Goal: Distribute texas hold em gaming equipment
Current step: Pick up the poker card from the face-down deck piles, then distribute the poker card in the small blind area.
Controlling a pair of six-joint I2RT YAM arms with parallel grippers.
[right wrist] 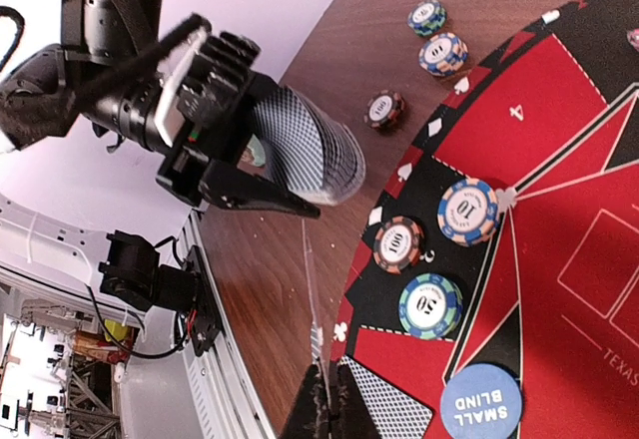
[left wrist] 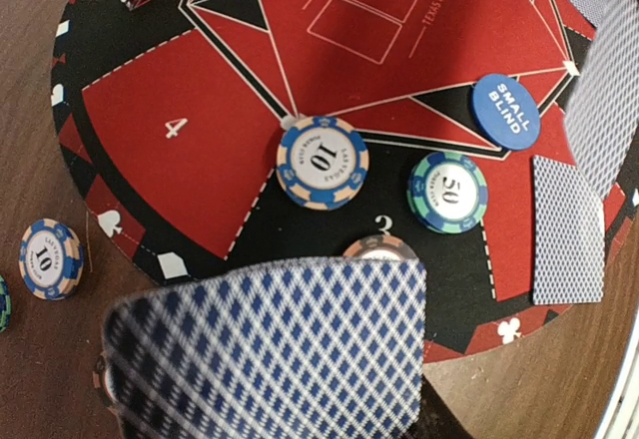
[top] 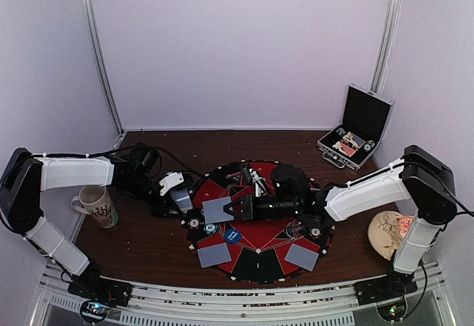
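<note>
Six chips [right wrist: 467,212], perhaps three cards [top: 215,255], one button [right wrist: 480,405]

I see the 10 chip [left wrist: 322,162] mid-frame on the mat [left wrist: 180,130], the 50 chip [left wrist: 447,192] to its right, and the small-blind disc [left wrist: 505,110] above that.

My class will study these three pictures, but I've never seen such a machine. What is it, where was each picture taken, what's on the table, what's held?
Two robot arms are bolted to a table's near edge, each ending in a two-finger gripper. One picture looks down from above and behind them; the others come from cameras on the left and right wrists. On the table lies a round poker mat with chips, a blue disc and face-down cards; a mug and an open case stand beside it. The left gripper is shut on a stack of cards; the right gripper seems to pinch one card.
</note>
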